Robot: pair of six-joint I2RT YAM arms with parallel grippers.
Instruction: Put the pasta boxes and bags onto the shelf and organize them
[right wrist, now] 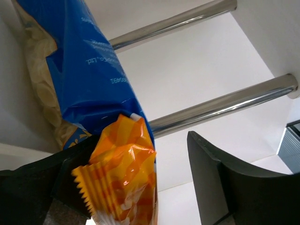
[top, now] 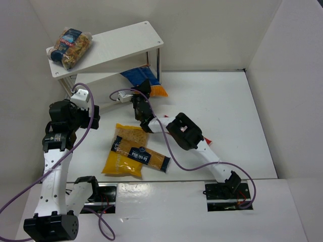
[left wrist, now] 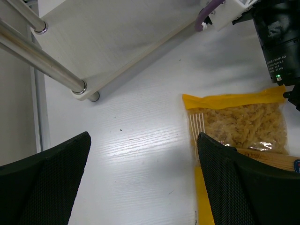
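Right gripper point(right wrist: 131, 150) is held spread at the lower tier of the shelf point(top: 126, 43). The orange end of the blue bag point(right wrist: 89, 79) is laid against one finger, with the other finger clear of it. The bag appears lodged on the lower board, though it is partly hidden. Left gripper point(left wrist: 143, 140) is held open and empty over the table point(left wrist: 140, 117), beside the big yellow bag point(left wrist: 239, 122).

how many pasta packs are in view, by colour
yellow: 2 (big yellow bag, long yellow pack)
blue: 1 (blue bag with orange end)
clear: 1 (spiral-pasta bag)
total: 4
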